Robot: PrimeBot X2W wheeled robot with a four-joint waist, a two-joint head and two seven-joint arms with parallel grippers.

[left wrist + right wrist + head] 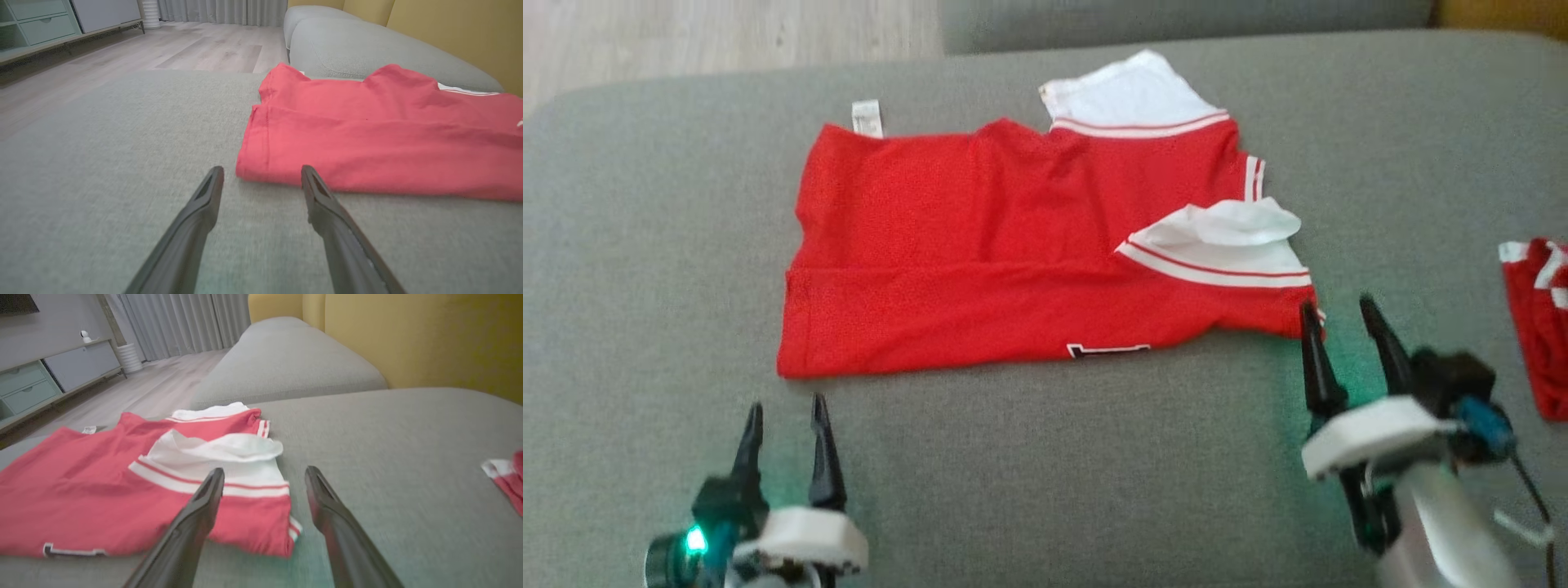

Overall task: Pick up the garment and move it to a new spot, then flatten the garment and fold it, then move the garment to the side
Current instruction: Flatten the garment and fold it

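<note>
The garment [1013,245] is a red shirt with white, red-striped sleeves, lying folded lengthwise on the grey sofa cushion [1013,474]. My left gripper [784,411] stands open just in front of the garment's near left corner [261,171], empty and apart from the cloth. My right gripper [1335,312] is open too, at the near right corner by the white sleeve [229,457]; its left fingertip [1309,327] overlaps the red hem in the head view. Nothing is held between either pair of fingers.
A second red and white piece of cloth [1535,318] lies at the cushion's right edge. Another grey seat cushion and the sofa's yellow backrest [408,335] stand beyond. Wooden floor [163,45] and a low cabinet [41,24] lie past the cushion's far left edge.
</note>
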